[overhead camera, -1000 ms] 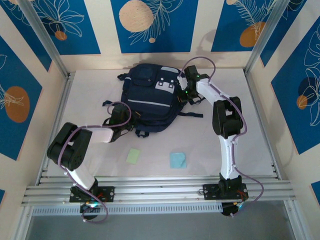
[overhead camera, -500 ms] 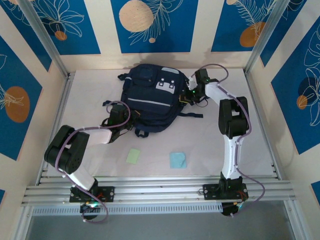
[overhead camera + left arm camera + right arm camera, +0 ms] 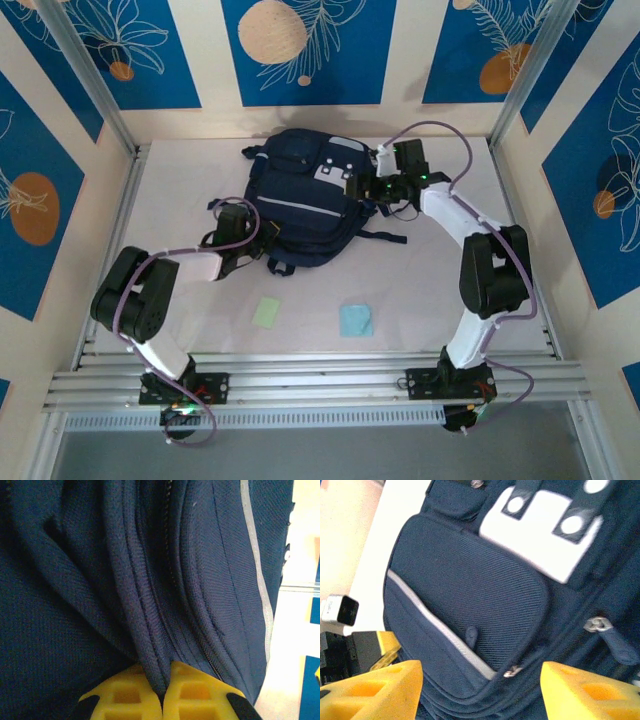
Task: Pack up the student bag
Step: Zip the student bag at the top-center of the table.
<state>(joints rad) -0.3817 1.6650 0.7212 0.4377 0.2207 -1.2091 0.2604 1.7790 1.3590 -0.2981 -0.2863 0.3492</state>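
Likely step: opening the student bag
Left gripper pinches a fabric fold; right gripper hangs wide, next probably needing the zipper pull.

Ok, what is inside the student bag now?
Inside the student bag nothing can be seen: navy fabric covers it, and no opening shows. The left gripper is shut on a fold of it; the right gripper stands open by its front.

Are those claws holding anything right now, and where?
The left gripper pinches the student bag by a fold of fabric beside its zipper. The right gripper is open near the front pocket, holding nothing.
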